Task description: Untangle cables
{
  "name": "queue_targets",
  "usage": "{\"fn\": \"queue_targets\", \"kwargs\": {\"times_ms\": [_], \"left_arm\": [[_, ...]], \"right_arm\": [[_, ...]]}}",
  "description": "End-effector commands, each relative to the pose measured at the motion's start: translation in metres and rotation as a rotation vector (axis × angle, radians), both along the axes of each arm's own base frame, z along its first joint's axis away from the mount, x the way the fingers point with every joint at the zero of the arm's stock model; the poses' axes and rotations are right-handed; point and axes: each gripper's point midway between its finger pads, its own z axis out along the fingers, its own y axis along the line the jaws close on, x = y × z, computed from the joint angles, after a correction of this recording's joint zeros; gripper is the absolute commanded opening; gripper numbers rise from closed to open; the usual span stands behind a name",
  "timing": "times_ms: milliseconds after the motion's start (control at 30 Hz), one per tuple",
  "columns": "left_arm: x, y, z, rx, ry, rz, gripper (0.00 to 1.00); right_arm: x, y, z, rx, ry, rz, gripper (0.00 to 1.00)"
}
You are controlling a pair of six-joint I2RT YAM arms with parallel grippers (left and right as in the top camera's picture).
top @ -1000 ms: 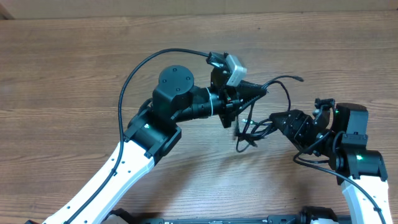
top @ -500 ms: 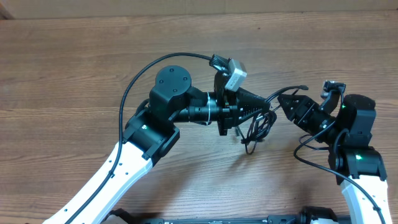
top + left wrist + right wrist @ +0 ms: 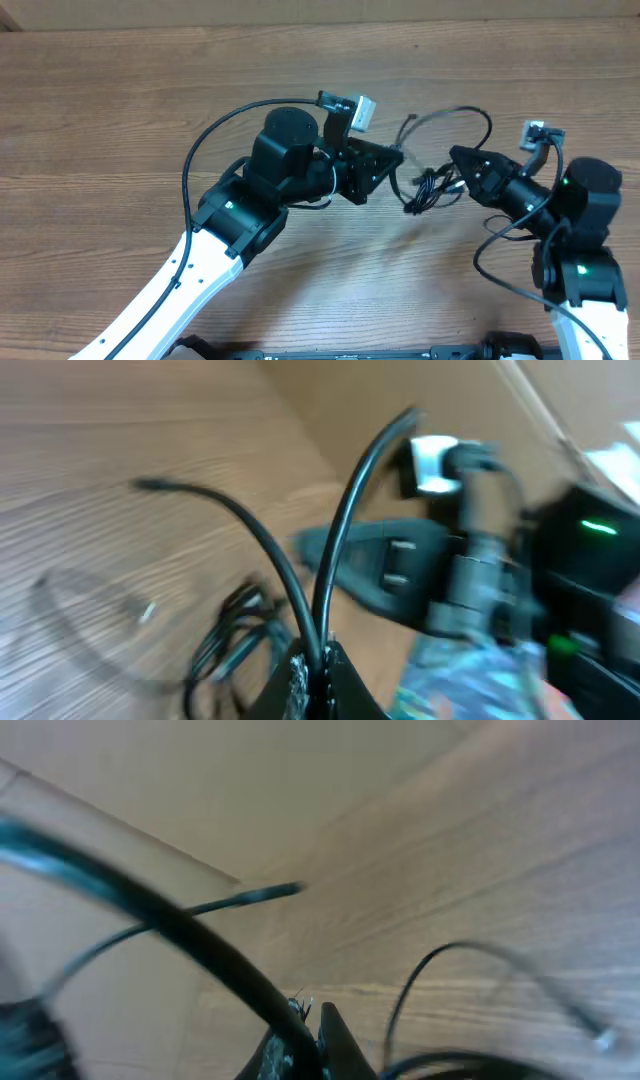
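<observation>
Between left gripper [image 3: 399,159] and right gripper [image 3: 453,154], each clenched on cables [image 3: 428,187]: knotted, blurred in wrist views, strands indistinguishable.

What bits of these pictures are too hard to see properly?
- Overhead view: how many cables are in the bunch; the strands are too thin and piled together.
- Overhead view: where the left tool pinches is hidden under its own body.
- Left wrist view: the cable ends are smeared by motion blur.
- Right wrist view: the right tool is cut off by the bottom edge, and blur hides which strand it pinches.
</observation>
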Motion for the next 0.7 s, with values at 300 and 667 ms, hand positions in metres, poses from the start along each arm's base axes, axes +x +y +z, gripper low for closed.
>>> {"fn": "queue_targets", "kwargs": {"times_ms": [300, 667], "left_arm": [[-0.018, 0.01, -0.024, 0.176, -0.14, -0.13, 1.0], [-0.042, 0.006, -0.06, 0.383, -0.54, -0.48, 0.97]], "right_arm": [[-0.017, -0.003, 0.03, -0.027, -0.111, -0.031, 0.04], [-0.029, 0.011, 0.028, 0.016, -0.086, 0.065, 0.04]]}}
